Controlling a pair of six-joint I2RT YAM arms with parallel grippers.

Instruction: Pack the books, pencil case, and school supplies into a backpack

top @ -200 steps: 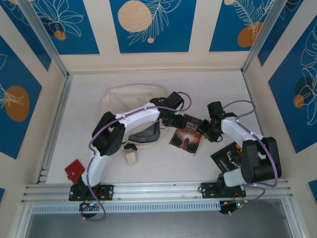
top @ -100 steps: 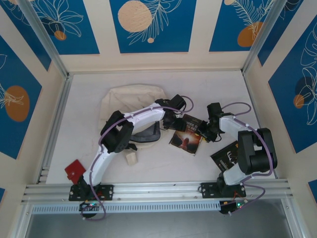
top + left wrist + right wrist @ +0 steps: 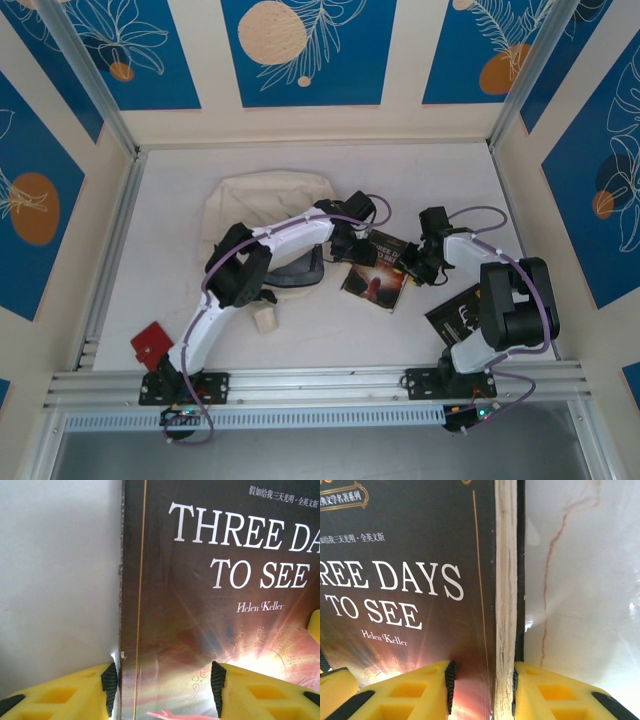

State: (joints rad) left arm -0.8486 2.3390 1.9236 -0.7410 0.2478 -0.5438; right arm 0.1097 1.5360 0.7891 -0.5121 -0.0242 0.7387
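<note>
Found left claw (image 3: 162, 682) spread wide, pads astride spine edge of dark brown book (image 3: 225, 605): one finger over cover, other just off it on bench (image 3: 55, 580). Found right claw (image 3: 482, 680) w/ narrower gap astride opp. page edge of same book; couldn't tell whether pinching. Read cover as "THREE DAYS TO SEE", Helen Keller. Logged book flat on bench, btwn both claws, near right side of backpack (image 3: 265, 195). Noted black book (image 3: 458, 315) by right arm base, well apart from backpack.
</note>
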